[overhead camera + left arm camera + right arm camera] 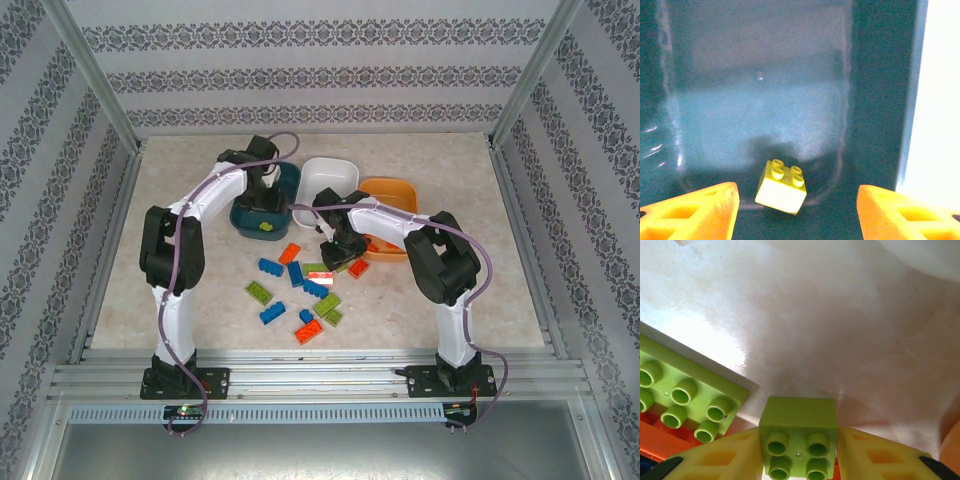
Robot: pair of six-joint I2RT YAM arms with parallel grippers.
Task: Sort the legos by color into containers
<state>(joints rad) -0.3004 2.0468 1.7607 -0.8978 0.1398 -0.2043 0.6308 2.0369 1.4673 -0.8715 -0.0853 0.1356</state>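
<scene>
My left gripper (797,201) hangs open over the dark teal container (880,100), and a small lime green lego (781,186) lies loose on its floor between the spread fingers. From above, that gripper (265,205) is over the teal container (290,180), with the green lego (267,227) near its front wall. My right gripper (799,442) is shut on a green two-by-two lego (797,415), a pad against each side. It (335,255) is low over the scattered legos (300,290) at the table's middle. The white container (330,175) and the orange container (395,190) stand behind it.
A flat green lego (685,390) lies beside an orange one (660,440) just left of my right gripper. Blue (271,313), orange (309,332) and green (259,291) legos lie spread in front of the containers. Metal frame rails (100,250) border the table.
</scene>
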